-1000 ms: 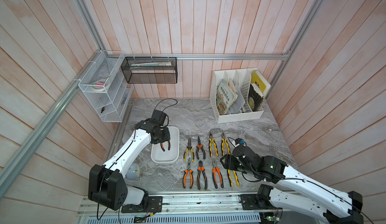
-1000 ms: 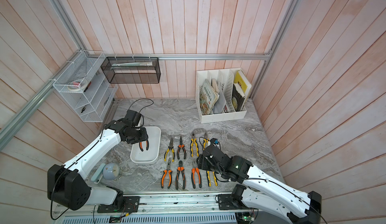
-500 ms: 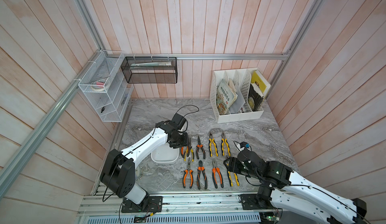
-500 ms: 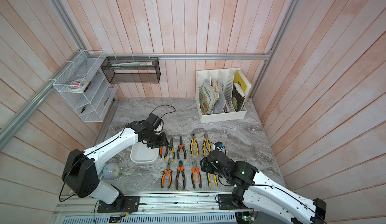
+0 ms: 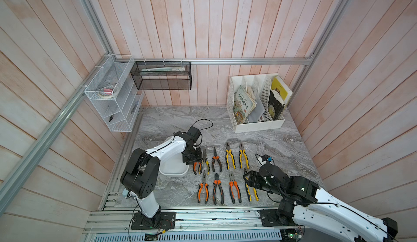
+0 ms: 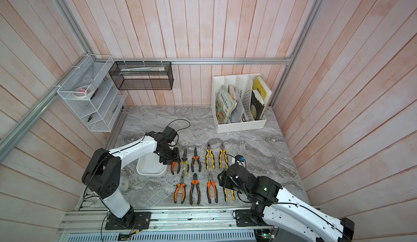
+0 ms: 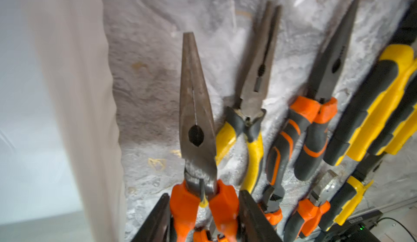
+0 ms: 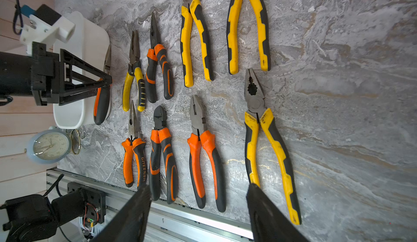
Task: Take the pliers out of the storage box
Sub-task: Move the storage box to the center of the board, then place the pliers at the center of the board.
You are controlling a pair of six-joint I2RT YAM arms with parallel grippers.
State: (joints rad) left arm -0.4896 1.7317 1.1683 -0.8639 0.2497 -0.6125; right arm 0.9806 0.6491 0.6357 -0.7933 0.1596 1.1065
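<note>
My left gripper [image 7: 204,198] is shut on the orange handles of needle-nosed pliers [image 7: 196,116]. It holds them [image 5: 197,167] low over the marble, just right of the white storage box [image 5: 172,173], beside yellow-handled needle-nosed pliers [image 5: 205,160]. The box wall [image 7: 67,94] stands close alongside the held pair. Several more pliers lie on the table in two rows [image 6: 195,189]. My right gripper [image 8: 198,190] is open with nothing between its fingers. It hovers [image 5: 248,179] over the front row, by the yellow-handled pliers [image 8: 268,143].
A small clock [image 6: 125,184] lies left of the box near the front. A white perforated file holder [image 5: 257,125] with books stands at the back right. A white wire rack [image 5: 112,100] and a black mesh basket [image 5: 162,76] hang on the walls. An aluminium rail [image 5: 203,216] borders the front.
My left arm has swung right from above the storage box, carrying the orange-handled pliers down beside the back row. My right arm has drawn back slightly toward the front.
</note>
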